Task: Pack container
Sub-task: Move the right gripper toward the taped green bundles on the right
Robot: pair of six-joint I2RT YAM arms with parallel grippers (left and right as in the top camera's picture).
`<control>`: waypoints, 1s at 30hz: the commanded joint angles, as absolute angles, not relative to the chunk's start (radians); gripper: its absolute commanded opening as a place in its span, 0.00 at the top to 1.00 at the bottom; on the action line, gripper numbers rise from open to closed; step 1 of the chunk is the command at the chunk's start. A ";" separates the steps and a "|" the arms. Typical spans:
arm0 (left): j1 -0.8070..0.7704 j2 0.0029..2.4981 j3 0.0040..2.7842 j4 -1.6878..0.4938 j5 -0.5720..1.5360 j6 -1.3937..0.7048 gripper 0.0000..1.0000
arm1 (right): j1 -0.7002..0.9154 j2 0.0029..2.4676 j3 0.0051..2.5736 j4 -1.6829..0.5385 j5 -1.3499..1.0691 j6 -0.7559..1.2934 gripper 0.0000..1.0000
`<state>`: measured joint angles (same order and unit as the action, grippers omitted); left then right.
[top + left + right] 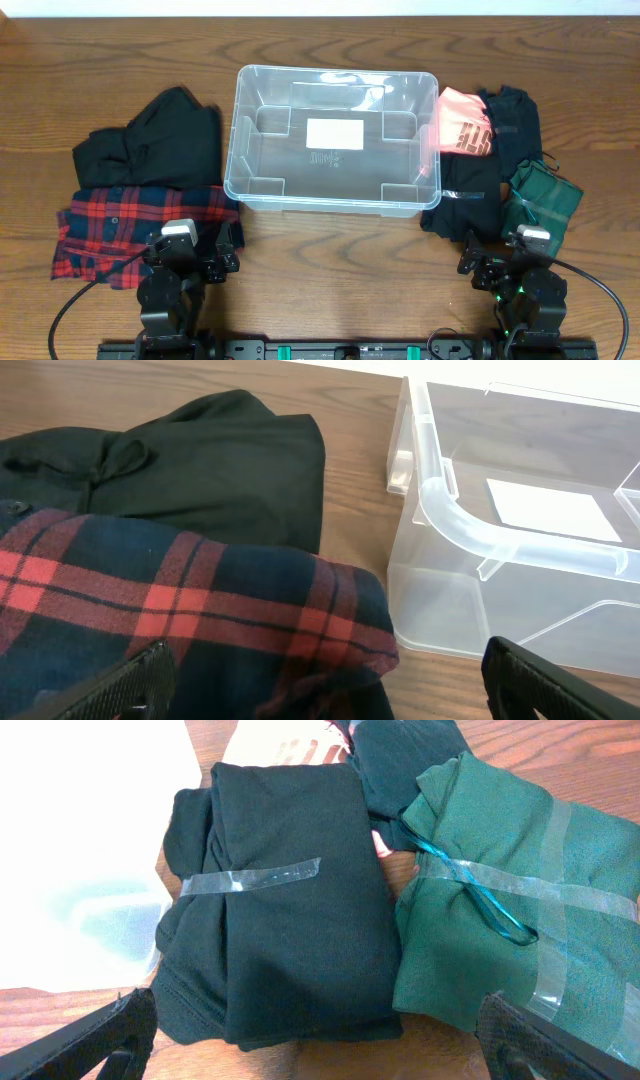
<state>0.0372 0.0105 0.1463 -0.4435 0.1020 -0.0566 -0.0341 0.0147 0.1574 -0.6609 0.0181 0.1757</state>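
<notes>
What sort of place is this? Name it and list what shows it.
Probably a robot test bench staged for packing clothes: a wooden table, an empty clear container, a tape-bound green bundle and a plaid shirt beside it.

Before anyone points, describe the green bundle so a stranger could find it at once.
Start at the clear container mid-table and go to the clothes pile on the robot's right. The green bundle lies at that pile's near outer corner, beside a black bundle; it alone is green, crossed by clear tape and teal ribbon.
</notes>
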 commanded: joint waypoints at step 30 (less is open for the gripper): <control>0.033 0.004 0.127 -0.440 0.109 -0.065 0.02 | -0.021 0.009 0.160 -0.641 -0.136 0.332 0.01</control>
<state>0.0372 0.0105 0.1463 -0.4438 0.1020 -0.0563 -0.0341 0.0147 0.1574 -0.6479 -0.0505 0.2657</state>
